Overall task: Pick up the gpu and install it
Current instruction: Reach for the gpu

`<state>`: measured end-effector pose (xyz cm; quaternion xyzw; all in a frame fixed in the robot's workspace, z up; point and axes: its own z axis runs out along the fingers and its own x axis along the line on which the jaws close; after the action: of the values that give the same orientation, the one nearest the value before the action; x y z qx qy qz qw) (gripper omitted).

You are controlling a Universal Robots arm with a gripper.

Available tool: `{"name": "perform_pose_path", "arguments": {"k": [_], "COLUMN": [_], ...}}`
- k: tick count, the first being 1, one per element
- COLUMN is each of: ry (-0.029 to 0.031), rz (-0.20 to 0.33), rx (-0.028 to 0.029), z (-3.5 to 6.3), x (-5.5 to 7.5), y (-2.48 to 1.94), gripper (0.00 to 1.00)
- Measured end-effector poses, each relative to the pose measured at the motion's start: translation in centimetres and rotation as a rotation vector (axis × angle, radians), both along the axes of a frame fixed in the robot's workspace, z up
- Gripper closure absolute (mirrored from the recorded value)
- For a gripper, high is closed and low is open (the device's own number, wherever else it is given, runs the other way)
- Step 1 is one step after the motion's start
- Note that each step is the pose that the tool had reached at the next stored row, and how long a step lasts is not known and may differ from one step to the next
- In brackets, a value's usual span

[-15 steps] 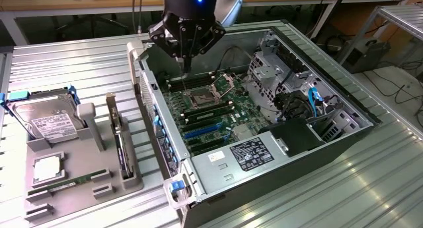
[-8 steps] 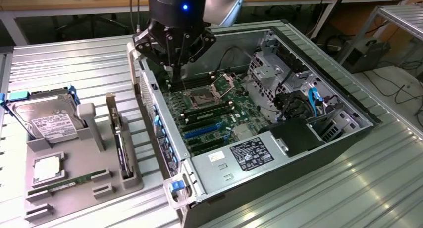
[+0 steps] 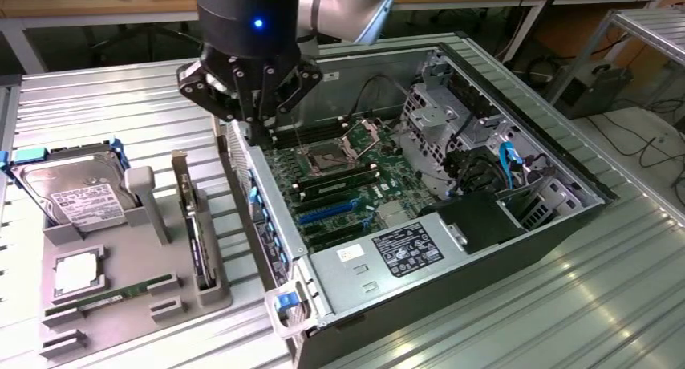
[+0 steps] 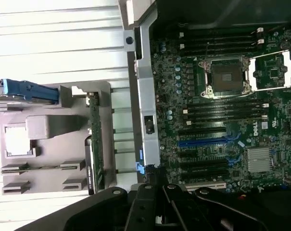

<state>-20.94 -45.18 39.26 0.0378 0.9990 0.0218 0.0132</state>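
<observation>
Ribbed metal tabletop (image 3: 599, 305) carries the open computer case (image 3: 535, 114) at centre frame in the exterior view. At lower left, the grey fixture (image 3: 128, 261) holds the gpu (image 3: 196, 233) standing on its edge, its long axis running from upper frame to lower frame alongside the case's near wall, greyish metal end toward the top. At top centre the arm hangs vertical, gripper (image 3: 257, 132) aimed down over that wall's upper edge, fingers drawn together on nothing, clear of the card.
</observation>
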Motion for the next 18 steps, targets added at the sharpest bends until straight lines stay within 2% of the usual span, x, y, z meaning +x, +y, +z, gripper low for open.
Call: {"name": "perform_pose_path", "arguments": {"k": [4,5,14,18], "ry": [0.0000,0.0001,0.0000,0.0000], "rz": [0.000,0.000,0.000,0.000], "rx": [-0.0001,-0.0001,0.0000,0.0000], "z": [-0.33,-0.61,-2.36,-2.41], "x": [-2.1,-3.0,-7.6,-7.8], "y": [-0.28,-0.32,-0.37,-0.38], "gripper": [0.89,0.89,0.89,0.89]}}
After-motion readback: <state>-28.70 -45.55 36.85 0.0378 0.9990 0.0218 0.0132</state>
